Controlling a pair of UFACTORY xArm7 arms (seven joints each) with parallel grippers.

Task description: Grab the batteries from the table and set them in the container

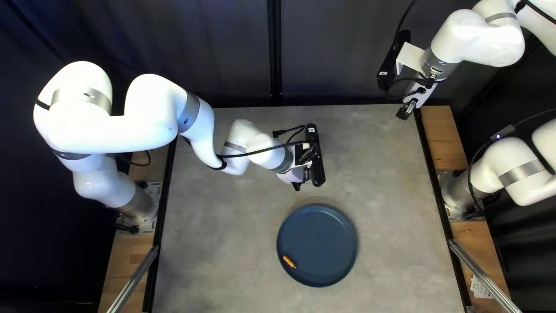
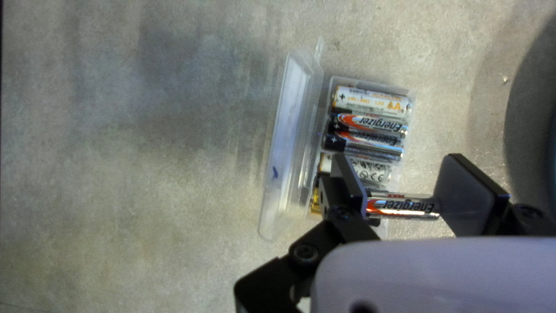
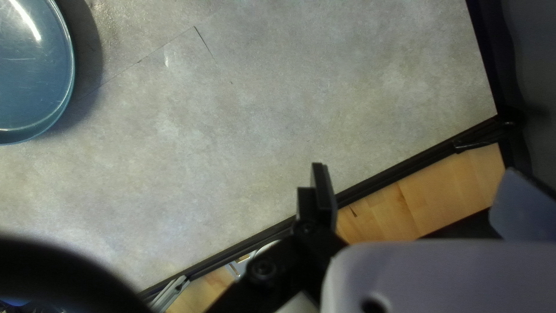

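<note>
Only the left wrist view shows the clear case (image 2: 284,145), lid open on the tabletop (image 1: 231,243), with a row of batteries (image 2: 370,104) inside, white-and-gold and black-and-silver. In that view the left pincer (image 1: 307,181) is clamped on a silver battery (image 2: 402,206) by its ends, over the end of the row. The top left view has this pincer just above center, with its arm reaching in from the left.

Only the top left view shows the orange battery (image 1: 289,262), lying at the lower left inside the blue plate (image 1: 324,246), low and right of center. The right pincer (image 1: 408,109) is at the upper right there, over the tabletop's far corner; its own view shows its fingers (image 3: 324,197) apart and part of the plate well ahead.
</note>
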